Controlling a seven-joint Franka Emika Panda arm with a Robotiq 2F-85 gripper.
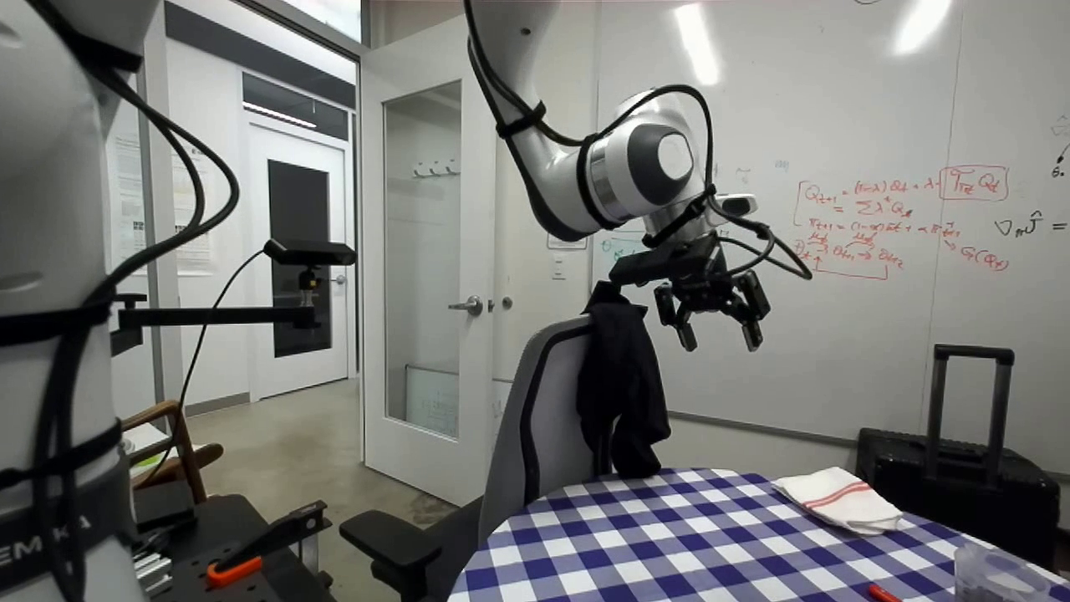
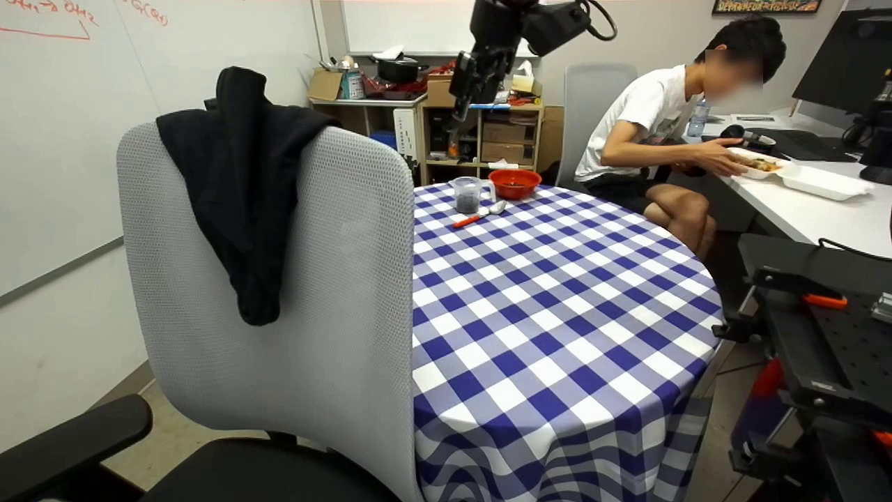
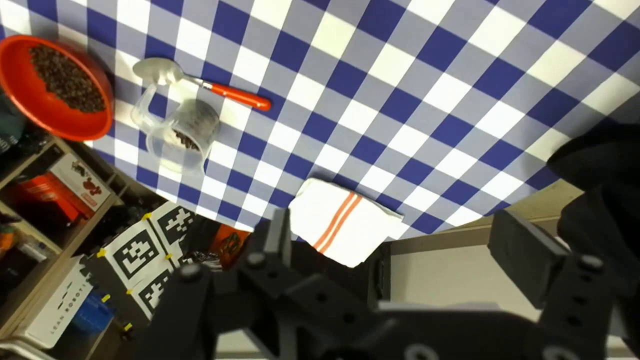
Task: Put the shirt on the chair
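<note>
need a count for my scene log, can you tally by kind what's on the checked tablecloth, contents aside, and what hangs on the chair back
Red bowl: 1
Red-handled spoon: 1
Clear cup: 1
White striped towel: 1
Black shirt, over the chair back: 1
Total: 5

In an exterior view: shot from close beside the robot arm, body crowding left edge; roughly level, faces whiteboard and open door. In an exterior view: shot from close in, seat side of the chair, tipped slightly down, looks over the surface toward shelves and seated person. Both exterior views share chair, surface, whiteboard, end effector. Wrist view: above the surface, looks down, rolled, end effector along bottom edge. Wrist and an exterior view share towel; wrist and an exterior view share bowl. All three get the cup.
</note>
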